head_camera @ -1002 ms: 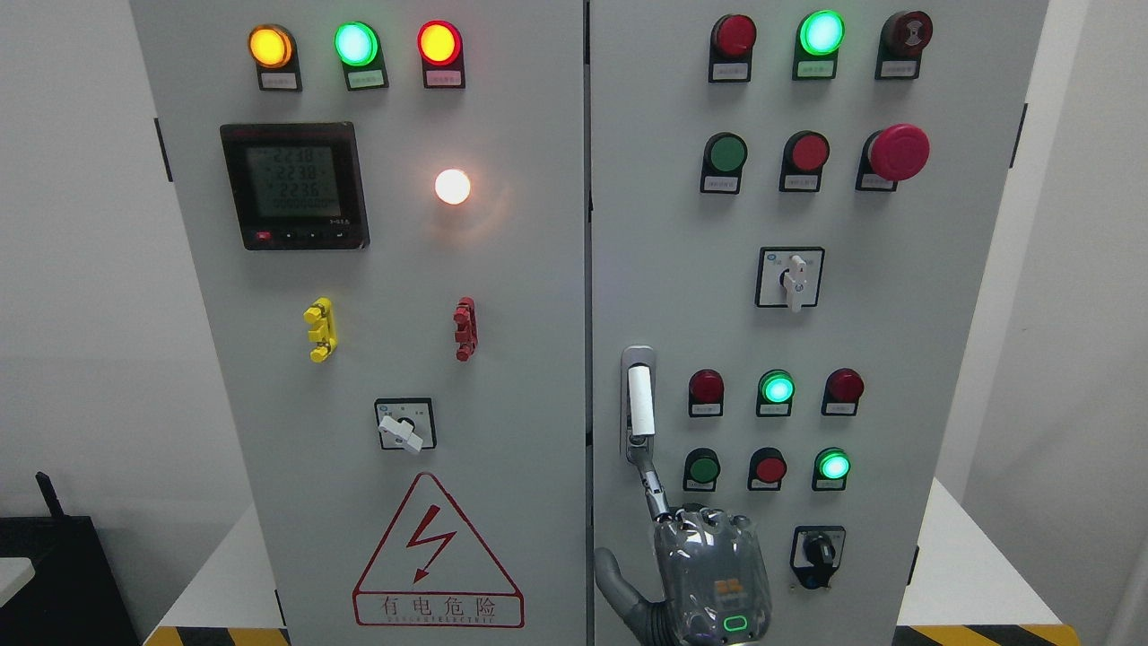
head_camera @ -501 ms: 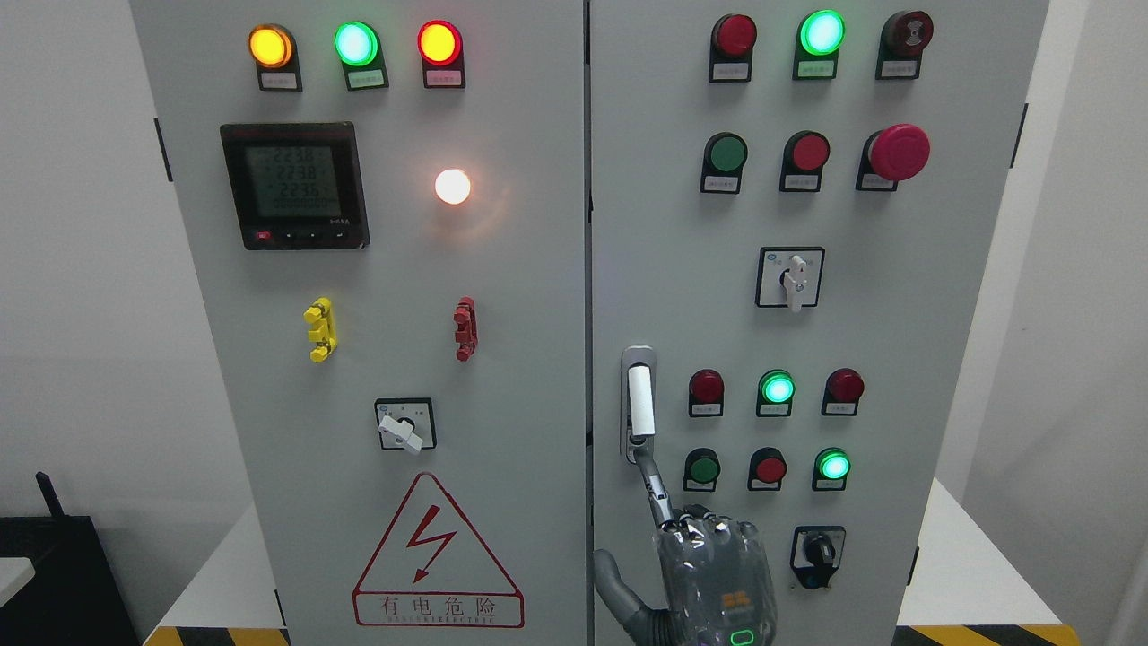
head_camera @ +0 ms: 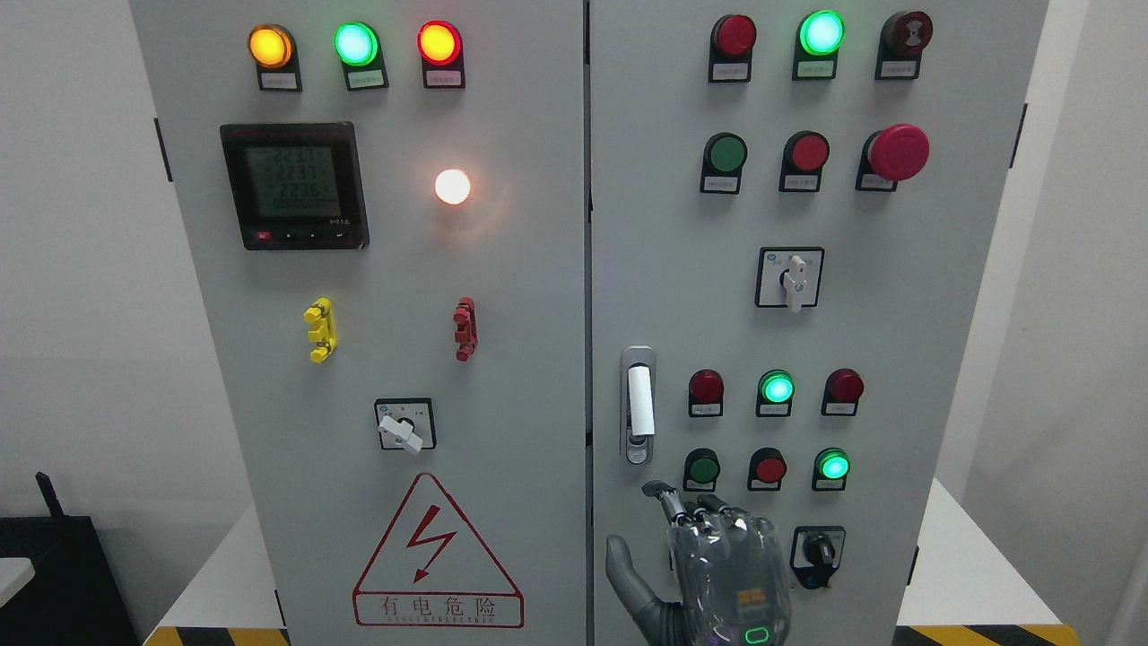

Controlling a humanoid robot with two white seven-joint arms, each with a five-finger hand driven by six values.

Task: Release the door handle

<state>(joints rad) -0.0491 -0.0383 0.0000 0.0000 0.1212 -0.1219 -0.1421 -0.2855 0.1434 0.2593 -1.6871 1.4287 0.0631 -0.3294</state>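
Observation:
The door handle (head_camera: pixel 639 402), a white bar in a silver recessed plate, stands upright on the left edge of the grey cabinet's right door (head_camera: pixel 682 269). My right hand (head_camera: pixel 636 520) comes up from the bottom edge just below the handle, back of the hand toward me. Its index finger (head_camera: pixel 668 502) is bent and its tip hangs a short way under the plate, not touching it. The thumb (head_camera: pixel 621 561) sticks out to the left and the other fingers are loosely curled. The hand holds nothing. My left arm does not show.
Around the handle the right door carries pushbuttons (head_camera: pixel 704 469), lit green lamps (head_camera: pixel 777 388), and a black rotary switch (head_camera: pixel 817 549) just right of the hand. The left door (head_camera: pixel 502 377) has a meter (head_camera: pixel 294 186), a selector switch (head_camera: pixel 404 428) and a warning triangle (head_camera: pixel 437 552).
My index finger was stretched up against the bottom of the handle. It has now pulled down off it and bent, and the hand has shifted slightly to the right.

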